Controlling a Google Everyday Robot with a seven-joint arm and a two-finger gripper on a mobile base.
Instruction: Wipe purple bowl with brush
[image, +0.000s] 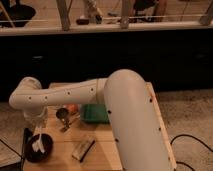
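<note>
The purple bowl (39, 148) is a dark round dish at the front left corner of the wooden table (100, 150). The whitish brush (39, 142) stands in it, tilted, its head down inside the bowl. My gripper (37, 125) hangs straight above the bowl at the end of the white arm (65, 95) and holds the top of the brush handle. The bowl's far rim is partly hidden by the gripper.
A small metal cup (63, 114) stands right of the gripper, an orange object (73, 108) behind it. A green tray (94, 113) sits mid-table, partly hidden by the arm. A greyish block (83, 148) lies at the front. A black cable (192, 142) lies on the floor to the right.
</note>
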